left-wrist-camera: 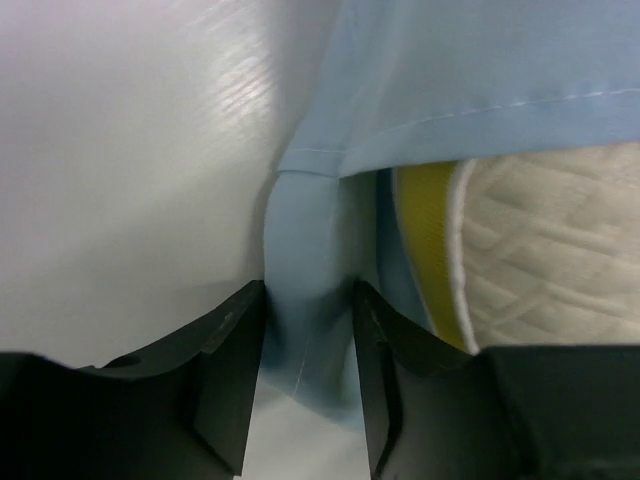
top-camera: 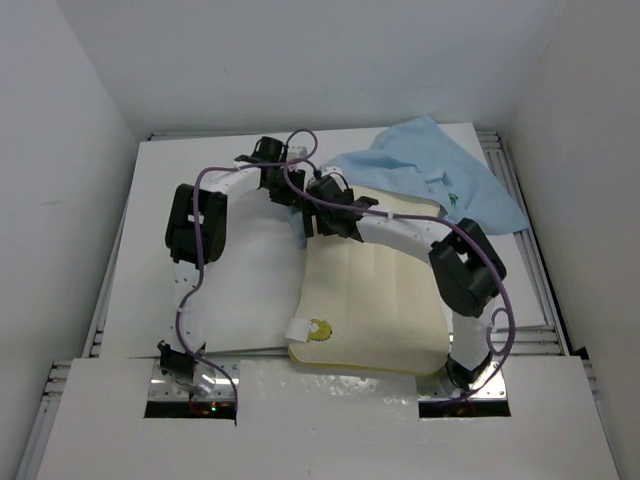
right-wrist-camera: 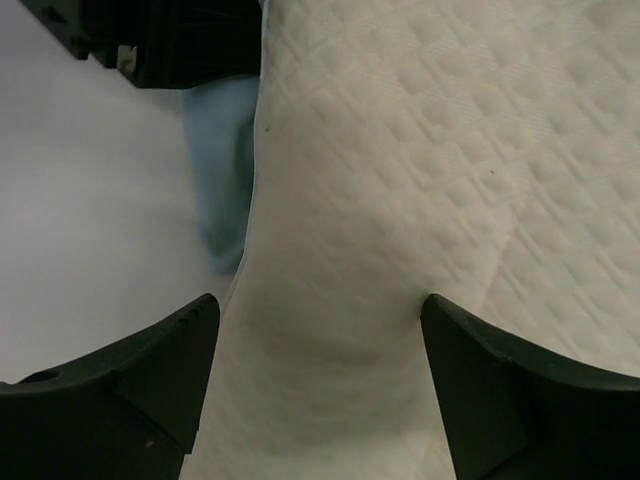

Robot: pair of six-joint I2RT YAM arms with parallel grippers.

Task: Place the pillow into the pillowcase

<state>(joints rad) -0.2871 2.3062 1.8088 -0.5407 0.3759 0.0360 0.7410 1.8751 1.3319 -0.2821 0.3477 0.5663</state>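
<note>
The cream pillow (top-camera: 380, 300) lies on the table, its yellow logo (top-camera: 320, 328) and white tag at the near left corner. The light blue pillowcase (top-camera: 440, 175) is crumpled at the back right, over the pillow's far end. My left gripper (left-wrist-camera: 308, 300) is at the pillow's far left corner. Its jaws are half closed around an upright fold of pillowcase (left-wrist-camera: 300, 230), beside the pillow's yellow band (left-wrist-camera: 430, 240). My right gripper (right-wrist-camera: 320, 305) stands open, wide across the pillow's (right-wrist-camera: 420, 150) left edge. One fingertip (right-wrist-camera: 450, 330) dents the quilted top.
The white table (top-camera: 250, 290) is walled on three sides, with metal rails along its left and right edges. In the right wrist view the left gripper's black body (right-wrist-camera: 170, 40) sits close ahead, with blue fabric (right-wrist-camera: 220, 170) hanging below it.
</note>
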